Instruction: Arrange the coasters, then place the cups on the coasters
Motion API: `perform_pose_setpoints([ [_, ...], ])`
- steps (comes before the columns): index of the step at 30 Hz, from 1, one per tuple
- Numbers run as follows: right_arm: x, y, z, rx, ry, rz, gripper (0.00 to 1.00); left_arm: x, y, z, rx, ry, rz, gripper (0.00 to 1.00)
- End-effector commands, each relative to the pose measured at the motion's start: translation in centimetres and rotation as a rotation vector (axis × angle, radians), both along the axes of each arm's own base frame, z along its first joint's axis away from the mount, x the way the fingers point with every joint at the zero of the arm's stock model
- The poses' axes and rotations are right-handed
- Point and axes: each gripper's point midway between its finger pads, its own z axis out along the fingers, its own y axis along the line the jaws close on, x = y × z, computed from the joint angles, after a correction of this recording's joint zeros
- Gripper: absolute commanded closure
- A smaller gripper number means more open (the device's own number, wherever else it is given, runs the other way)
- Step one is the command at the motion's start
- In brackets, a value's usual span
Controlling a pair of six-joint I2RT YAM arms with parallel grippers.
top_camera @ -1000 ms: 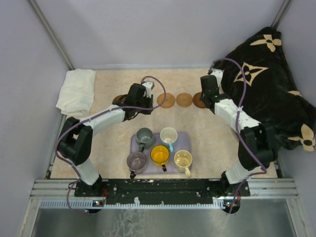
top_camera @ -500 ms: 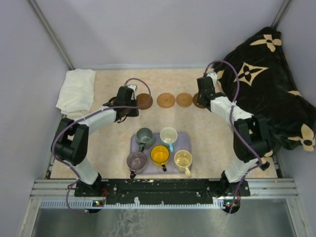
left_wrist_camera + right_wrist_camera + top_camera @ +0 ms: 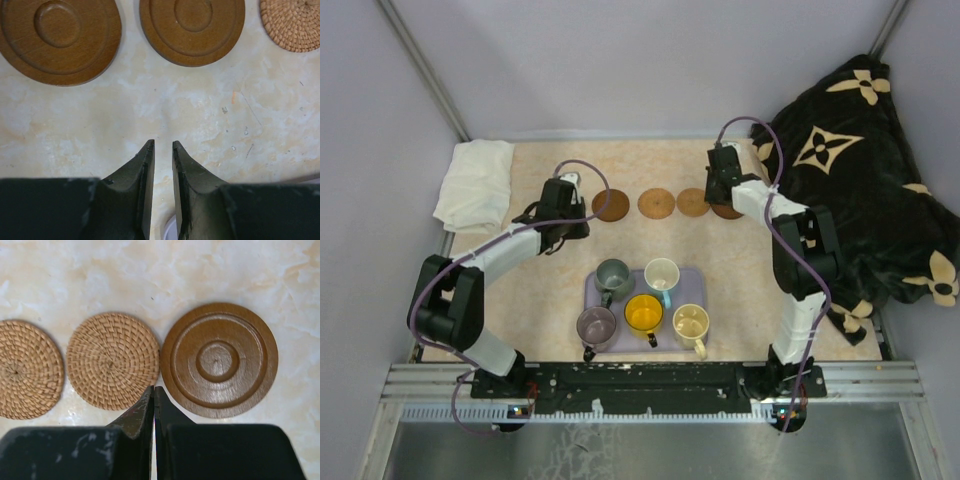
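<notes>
Coasters (image 3: 657,203) lie in a row beyond the tray (image 3: 695,278); the wrist views resolve them as smooth ringed wood discs (image 3: 219,360) and woven wicker discs (image 3: 112,367). Only the overhead view shows the cups (image 3: 643,312), grouped on the tray. Both arms reach forward, low; left gripper (image 3: 162,145) narrowly parted, empty; right gripper (image 3: 154,388) closed, empty.

light: bright, even, diffuse | shadows: faint, soft under round brown wooden coaster (image 3: 218,360) | focus: wrist views sharp, top view softer
</notes>
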Motion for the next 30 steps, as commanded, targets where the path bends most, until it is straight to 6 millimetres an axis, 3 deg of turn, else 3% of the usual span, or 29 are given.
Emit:
perform_pose_setpoints([
  [1,2.2,1.5,1.2,0.026,-0.050,0.054,1.00,0.0,1.3,0.3,-0.003,-0.010,0.050,0.73],
  [21,2.9,2.2,-2.5,0.022,0.021,0.085,1.00,0.6,2.4,0.2,-0.001,-0.004,0.088,0.73],
  [30,2.7,1.3,-2.2,-0.011,0.014,0.055,1.00,0.7,2.4,-0.3,-0.009,0.009,0.087,0.73],
])
